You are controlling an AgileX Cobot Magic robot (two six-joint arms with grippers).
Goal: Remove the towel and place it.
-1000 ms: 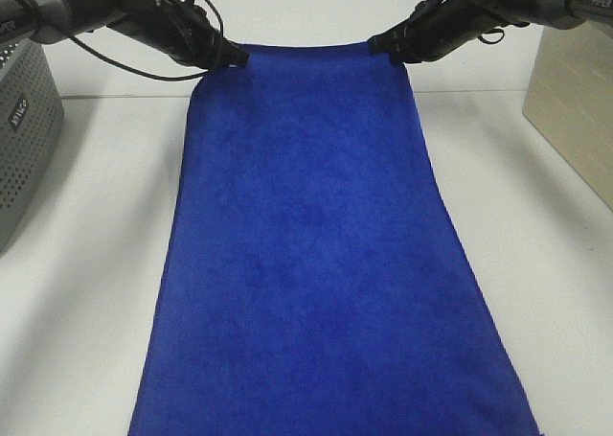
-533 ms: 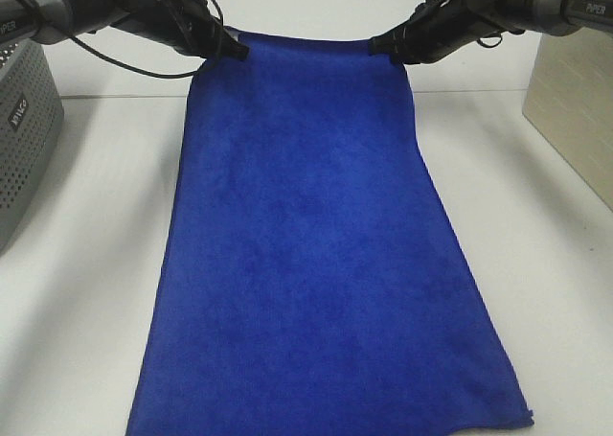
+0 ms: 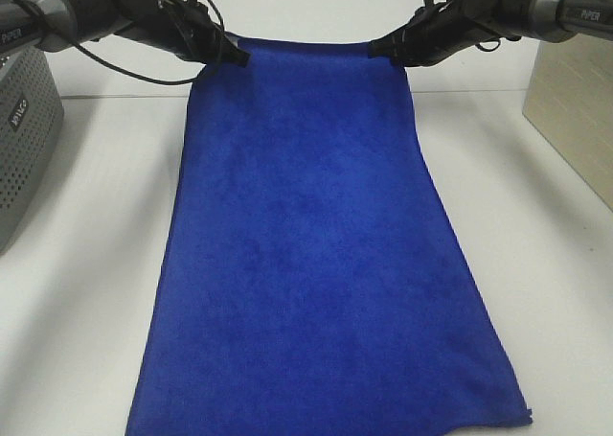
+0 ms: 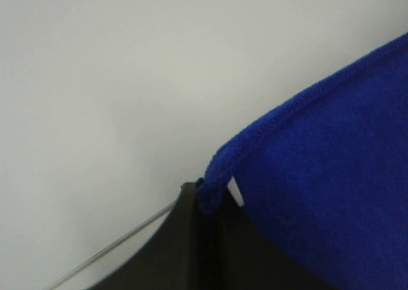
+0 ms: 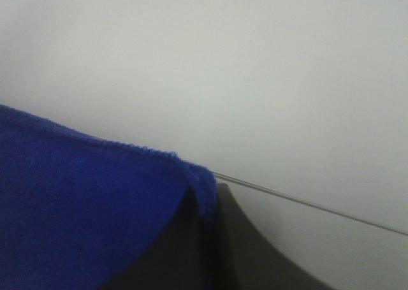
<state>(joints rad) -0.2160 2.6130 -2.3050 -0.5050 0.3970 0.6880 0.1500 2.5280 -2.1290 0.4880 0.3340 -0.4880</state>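
Observation:
The royal-blue towel (image 3: 306,244) hangs stretched between my two grippers and slopes down toward the front of the white table (image 3: 86,263). My left gripper (image 3: 233,55) is shut on its far left corner, which the left wrist view shows as a stitched corner (image 4: 213,188) with a small white tag (image 4: 235,191). My right gripper (image 3: 380,49) is shut on the far right corner, which also shows in the right wrist view (image 5: 197,188). The towel's lower edge (image 3: 326,422) shows near the bottom of the high view.
A grey perforated basket (image 3: 21,139) stands at the left edge of the table. A beige box (image 3: 575,110) stands at the right edge. A white wall runs behind the table.
Both grippers still hold the towel's far edge up. The towel's lower edge has come up into view at the bottom.

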